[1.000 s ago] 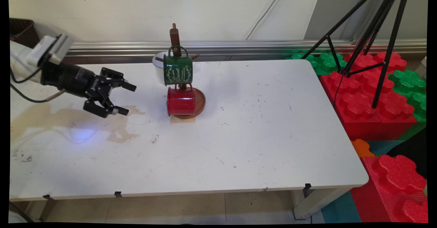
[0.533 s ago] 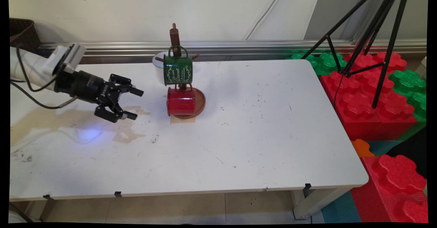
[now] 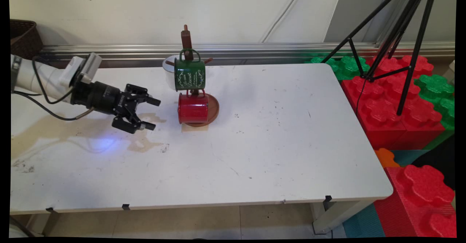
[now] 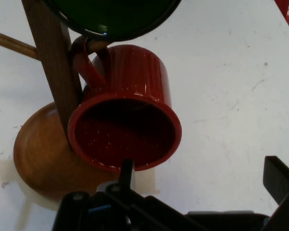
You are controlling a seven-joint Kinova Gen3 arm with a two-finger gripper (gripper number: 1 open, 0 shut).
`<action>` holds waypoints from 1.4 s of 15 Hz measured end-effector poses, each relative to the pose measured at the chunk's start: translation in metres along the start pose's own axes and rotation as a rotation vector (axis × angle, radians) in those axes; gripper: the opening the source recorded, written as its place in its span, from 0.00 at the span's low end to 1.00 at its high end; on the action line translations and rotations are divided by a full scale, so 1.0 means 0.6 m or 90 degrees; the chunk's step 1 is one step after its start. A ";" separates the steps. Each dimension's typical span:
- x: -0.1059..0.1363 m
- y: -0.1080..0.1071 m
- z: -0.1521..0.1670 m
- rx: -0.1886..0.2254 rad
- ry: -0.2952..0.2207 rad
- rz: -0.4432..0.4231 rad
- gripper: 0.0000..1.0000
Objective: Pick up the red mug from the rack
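The gripper (image 3: 152, 114), jaws spread wide and holding nothing, hovers low over the table (image 3: 276, 144) just left of the red mug (image 3: 193, 108), which hangs on the wooden mug stand (image 3: 186, 41) below a green mug (image 3: 189, 74).

3 mugs (image 3: 193, 108), 1 wooden mug tree (image 3: 186, 41), 1 table (image 3: 276, 155), 1 tripod (image 3: 397, 35)

green mug (image 3: 189, 75), white script, illegible
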 end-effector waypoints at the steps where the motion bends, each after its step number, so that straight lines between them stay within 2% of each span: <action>1: -0.001 0.000 0.004 0.000 0.003 -0.003 1.00; 21: -0.012 -0.018 0.114 0.008 0.056 -0.079 1.00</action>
